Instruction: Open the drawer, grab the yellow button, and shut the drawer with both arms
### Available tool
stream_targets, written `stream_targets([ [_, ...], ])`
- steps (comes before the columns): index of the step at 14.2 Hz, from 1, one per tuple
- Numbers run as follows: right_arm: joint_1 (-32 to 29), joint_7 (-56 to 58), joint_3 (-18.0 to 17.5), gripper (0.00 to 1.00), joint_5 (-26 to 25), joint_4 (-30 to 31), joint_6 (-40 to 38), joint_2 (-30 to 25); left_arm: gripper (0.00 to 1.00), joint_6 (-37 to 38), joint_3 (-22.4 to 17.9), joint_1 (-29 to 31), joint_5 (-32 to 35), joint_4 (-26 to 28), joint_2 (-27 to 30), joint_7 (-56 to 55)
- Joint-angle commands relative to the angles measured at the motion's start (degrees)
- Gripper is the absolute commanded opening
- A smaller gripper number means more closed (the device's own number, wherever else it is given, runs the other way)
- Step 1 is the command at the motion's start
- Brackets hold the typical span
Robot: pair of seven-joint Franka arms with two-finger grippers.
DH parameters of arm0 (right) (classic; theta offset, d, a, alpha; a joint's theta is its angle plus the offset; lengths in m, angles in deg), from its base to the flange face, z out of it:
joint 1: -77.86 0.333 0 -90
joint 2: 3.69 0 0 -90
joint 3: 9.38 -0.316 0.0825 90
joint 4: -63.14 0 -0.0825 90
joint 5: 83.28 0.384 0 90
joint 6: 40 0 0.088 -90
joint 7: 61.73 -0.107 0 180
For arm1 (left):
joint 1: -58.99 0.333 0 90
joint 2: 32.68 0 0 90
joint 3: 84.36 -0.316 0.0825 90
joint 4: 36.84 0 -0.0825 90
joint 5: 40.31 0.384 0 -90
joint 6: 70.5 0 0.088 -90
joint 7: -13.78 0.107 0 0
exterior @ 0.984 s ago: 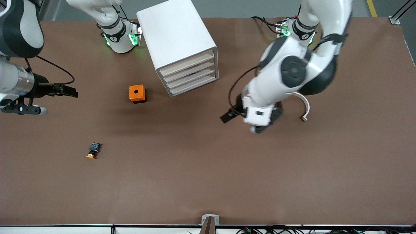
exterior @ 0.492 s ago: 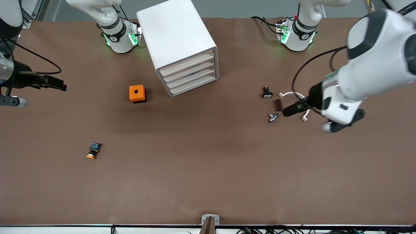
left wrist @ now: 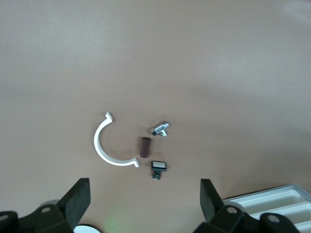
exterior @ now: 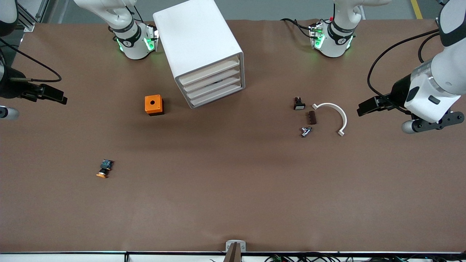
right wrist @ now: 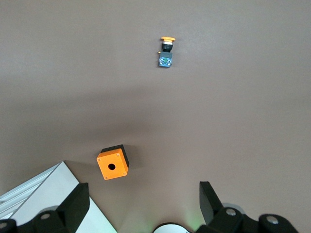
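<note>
The small push-button with black-and-blue body and flat orange cap is seen lying on its side on the brown table, nearest the front camera, well apart from the right gripper, which is held open and empty over the table's edge. The orange cube with a round hole stands farther back, beside the white four-drawer cabinet, whose beige-fronted drawers are all shut. The left gripper, likewise open and empty, is held near a white curved plastic piece.
</note>
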Motion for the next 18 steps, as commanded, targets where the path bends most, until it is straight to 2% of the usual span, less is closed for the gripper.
stream_targets([
  [1,-0.19,-0.15,-0.25,1.0,-0.64,-1.23,-1.99,-1.29,0.99,1.86,0.49,4.1,0.7,1.83,3.01,8.18],
  [2,-0.19,-0.15,-0.25,1.0,-0.64,-0.71,-2.61,-2.17,0.99,2.05,-0.12,4.19,0.79,2.18,3.45,10.39],
  [4,-0.45,0.03,-0.17,1.0,-0.64,-0.1,-3.14,-4.01,0.99,2.05,-4.77,2.88,0.7,2.53,4.24,14.08],
  [7,-0.54,1.87,0.01,1.0,-0.38,0.44,-2.96,-5.87,0.99,1.61,-9.26,0.51,0.79,6.12,6.96,16.91],
  [14,-1.16,4.23,-0.08,1.0,-0.37,0.61,-1.56,-6.66,0.99,-5.59,-9.62,0.59,2.11,18.34,15.31,17.62],
  [18,-2.3,9.25,-0.08,1.0,-0.46,0.17,-1.03,-6.75,0.99,-6.04,-8.14,3.04,2.2,18.18,15.58,17.88],
])
